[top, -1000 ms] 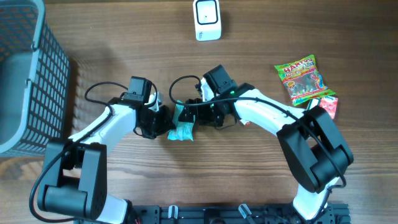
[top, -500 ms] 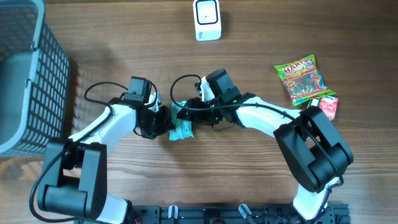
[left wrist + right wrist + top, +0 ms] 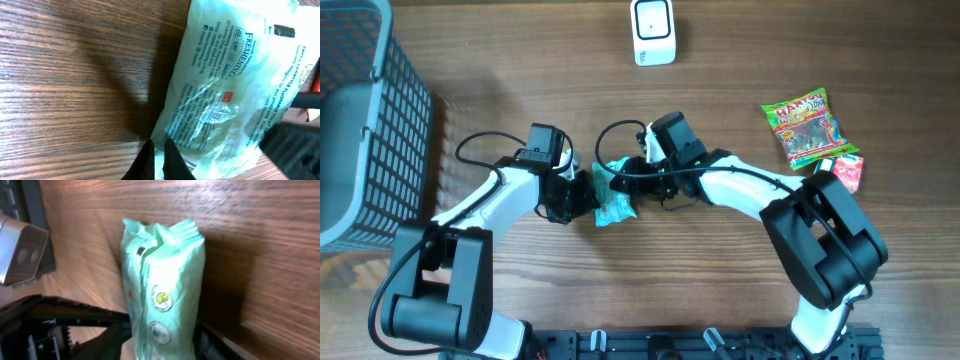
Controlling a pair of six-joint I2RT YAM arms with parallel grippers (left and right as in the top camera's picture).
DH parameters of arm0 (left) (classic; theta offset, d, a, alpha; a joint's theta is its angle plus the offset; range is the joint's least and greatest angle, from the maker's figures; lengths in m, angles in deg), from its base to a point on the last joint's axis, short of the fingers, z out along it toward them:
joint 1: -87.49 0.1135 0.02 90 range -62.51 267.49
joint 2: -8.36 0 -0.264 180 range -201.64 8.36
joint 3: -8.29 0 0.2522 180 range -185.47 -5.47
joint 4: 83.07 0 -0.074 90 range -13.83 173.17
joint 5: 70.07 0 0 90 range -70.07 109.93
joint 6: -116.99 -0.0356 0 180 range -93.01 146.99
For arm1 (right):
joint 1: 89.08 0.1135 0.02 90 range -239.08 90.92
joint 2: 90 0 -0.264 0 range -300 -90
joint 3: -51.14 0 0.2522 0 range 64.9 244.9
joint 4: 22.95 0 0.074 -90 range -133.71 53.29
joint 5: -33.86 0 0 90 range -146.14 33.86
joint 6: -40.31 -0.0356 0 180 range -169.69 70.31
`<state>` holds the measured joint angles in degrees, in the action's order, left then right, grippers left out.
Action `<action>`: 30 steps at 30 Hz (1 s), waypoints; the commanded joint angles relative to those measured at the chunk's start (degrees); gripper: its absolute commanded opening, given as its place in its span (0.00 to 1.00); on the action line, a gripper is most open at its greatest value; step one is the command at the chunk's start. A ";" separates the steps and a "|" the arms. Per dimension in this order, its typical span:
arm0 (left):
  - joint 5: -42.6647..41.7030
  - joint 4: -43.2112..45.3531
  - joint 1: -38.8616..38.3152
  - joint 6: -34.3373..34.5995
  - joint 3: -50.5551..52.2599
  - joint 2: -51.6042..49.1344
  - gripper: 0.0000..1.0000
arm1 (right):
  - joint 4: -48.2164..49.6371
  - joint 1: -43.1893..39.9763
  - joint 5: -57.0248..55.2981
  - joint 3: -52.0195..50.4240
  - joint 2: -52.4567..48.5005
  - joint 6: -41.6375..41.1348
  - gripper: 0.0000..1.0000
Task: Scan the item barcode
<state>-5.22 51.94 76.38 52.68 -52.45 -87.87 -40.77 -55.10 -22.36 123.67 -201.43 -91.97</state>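
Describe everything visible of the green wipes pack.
The wipes pack is a crinkled mint-green plastic pouch with blue print reading FRESHENING and FLUSHABLE and a crimped end. At the middle of the wooden table, the left end effector pinches one edge; the other end sits between the right end effector's fingers, contact unclear.

Left arm, right arm: white moulded link shells, black joint housings. Large rounded black motor blocks toward lower frame. Thin black cable loops near wrists. Left gripper, right gripper: black, boxy bodies.
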 commanded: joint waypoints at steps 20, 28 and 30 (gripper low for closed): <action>1.81 -2.80 -0.28 0.04 0.09 1.33 0.04 | -2.75 4.15 -3.76 -0.31 -0.76 1.68 0.24; 1.51 -7.48 -0.31 2.40 0.09 13.70 0.04 | -2.64 4.15 -4.22 -0.31 -0.76 1.81 0.07; -0.22 -7.91 -0.31 3.56 0.11 13.46 0.04 | -2.62 4.15 -4.22 -0.31 -0.76 1.81 0.08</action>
<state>-3.97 44.45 76.34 53.97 -52.39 -74.51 -42.60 -51.86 -25.90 123.71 -201.41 -90.60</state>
